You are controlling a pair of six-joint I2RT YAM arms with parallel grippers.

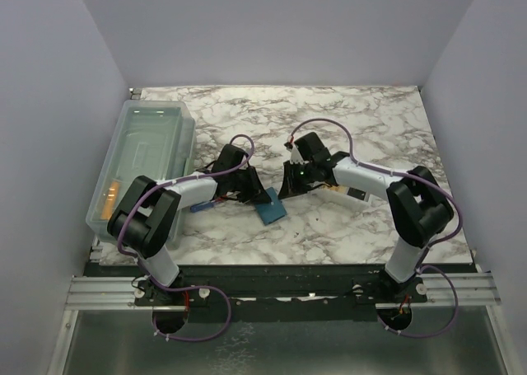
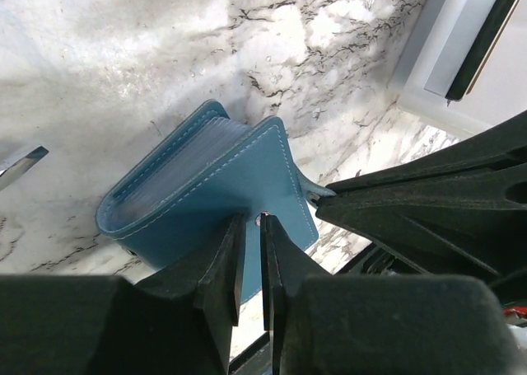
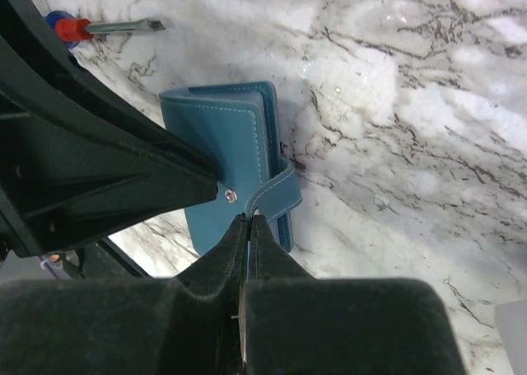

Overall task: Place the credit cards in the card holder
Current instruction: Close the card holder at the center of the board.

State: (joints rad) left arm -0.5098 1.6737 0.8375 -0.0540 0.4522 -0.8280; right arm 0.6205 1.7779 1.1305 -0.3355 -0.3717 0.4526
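Note:
The teal-blue card holder (image 1: 270,209) lies on the marble table between both arms, its covers partly spread so the clear inner pockets show (image 2: 193,181). My left gripper (image 2: 253,224) is slightly open at the face of its upper cover. My right gripper (image 3: 249,218) comes in from the other side and is shut on the end of the snap tab (image 3: 278,197). No credit cards show plainly. A thin flat piece with an orange edge (image 2: 484,39) lies in the white tray (image 2: 440,58).
A large clear plastic bin (image 1: 144,157) stands at the table's left edge with something orange (image 1: 109,198) inside. The white tray (image 1: 346,195) sits under my right arm. A small screwdriver (image 3: 86,27) lies just left of the card holder.

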